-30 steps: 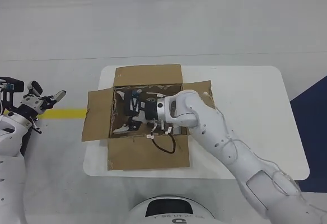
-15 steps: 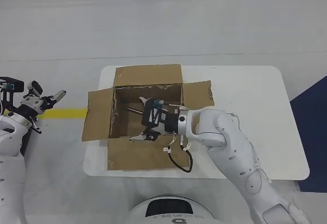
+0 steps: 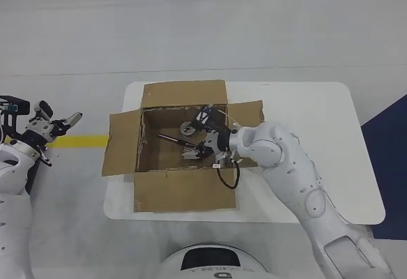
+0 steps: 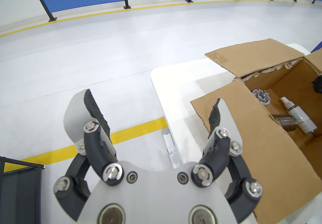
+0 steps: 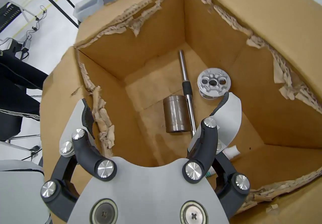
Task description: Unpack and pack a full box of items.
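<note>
Steel parts lie on the floor of the opened cardboard box [image 5: 213, 41], ready to be lifted out.
The short metal cylinder [image 5: 175, 117] is judged heavy, stiff, slippery and apt to roll on its side; it is best taken across its round flanks at mid-length. A thin rod [image 5: 185, 71] lies just beside it, with a perforated disc [image 5: 213, 82] and a light plastic bottle [image 4: 299, 115] near. The right pincer [image 5: 156, 103] is held spread and empty above them, crowded by torn walls. The left pincer [image 4: 152, 98] is spread, off the white surface [image 3: 308, 125].
</note>
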Controlling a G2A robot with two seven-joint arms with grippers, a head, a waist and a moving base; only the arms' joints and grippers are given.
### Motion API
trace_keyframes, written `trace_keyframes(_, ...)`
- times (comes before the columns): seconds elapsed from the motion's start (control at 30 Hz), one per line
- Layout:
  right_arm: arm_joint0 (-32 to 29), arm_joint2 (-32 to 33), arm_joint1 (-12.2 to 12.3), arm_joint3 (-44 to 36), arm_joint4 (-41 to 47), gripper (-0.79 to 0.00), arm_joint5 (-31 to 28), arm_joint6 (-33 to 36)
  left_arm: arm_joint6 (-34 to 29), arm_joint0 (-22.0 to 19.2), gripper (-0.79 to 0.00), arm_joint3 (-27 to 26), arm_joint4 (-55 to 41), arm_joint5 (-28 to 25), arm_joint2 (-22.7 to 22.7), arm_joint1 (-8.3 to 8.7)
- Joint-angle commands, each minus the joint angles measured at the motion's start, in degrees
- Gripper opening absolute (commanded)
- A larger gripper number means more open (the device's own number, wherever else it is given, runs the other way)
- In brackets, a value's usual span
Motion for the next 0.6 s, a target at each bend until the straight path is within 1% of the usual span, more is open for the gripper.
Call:
trace_keyframes(0.0, 0.9, -0.9, -0.1, 1.1, 0.5, 0.0, 1.3, 1.6, 0.0, 0.0, 0.0, 0.0, 0.0, 0.0, 0.0, 0.0)
trace_keyframes(0.03, 1.5, -1.6, -0.2, 1.8, 0.8, -0.043, 1.7, 2.4, 0.0, 0.0, 0.0, 0.0, 0.0, 0.0, 0.0, 0.0)
trace_keyframes(0.1, 3.0, -3.1, -0.5, 3.8, 0.4, -0.077, 3.0, 3.9, 0.0, 0.0, 0.0, 0.0, 0.0, 0.0, 0.0, 0.0)
trace_keyframes(0.13, 3.8, -4.1, -0.6, 4.8, -0.4, -0.077, 4.0, 4.7, 0.0, 0.0, 0.0, 0.0, 0.0, 0.0, 0.0, 0.0)
trace_keyframes(0.23, 6.3, -7.8, -1.5, 7.9, -1.5, -0.037, 6.0, 6.1, 0.0, 0.0, 0.0, 0.0, 0.0, 0.0, 0.0, 0.0)
trace_keyframes(0.3, 8.1, -10.3, -2.2, 10.2, -2.3, -0.04, 7.3, 6.4, 0.0, 0.0, 0.0, 0.0, 0.0, 0.0, 0.0, 0.0)
trace_keyframes(0.4, 10.9, -13.7, -3.3, 13.9, -3.8, -0.077, 9.5, 6.6, 0.0, 0.0, 0.0, 0.0, 0.0, 0.0, 0.0, 0.0)
trace_keyframes(0.43, 11.7, -14.6, -3.7, 15.0, -4.0, -0.108, 10.0, 6.4, 0.0, 0.0, 0.0, 0.0, 0.0, 0.0, 0.0, 0.0)
trace_keyframes(0.47, 12.4, -15.5, -4.1, 16.0, -4.0, -0.108, 10.2, 6.1, 0.0, 0.0, 0.0, 0.0, 0.0, 0.0, 0.0, 0.0)
trace_keyframes(0.53, 13.9, -17.2, -4.8, 18.2, -4.9, -0.142, 10.9, 6.3, 0.0, 0.0, 0.0, 0.0, 0.0, 0.0, 0.0, 0.0)
trace_keyframes(0.57, 14.6, -18.0, -5.1, 19.2, -5.4, -0.142, 11.3, 6.4, 0.0, 0.0, 0.0, 0.0, 0.0, 0.0, 0.0, 0.0)
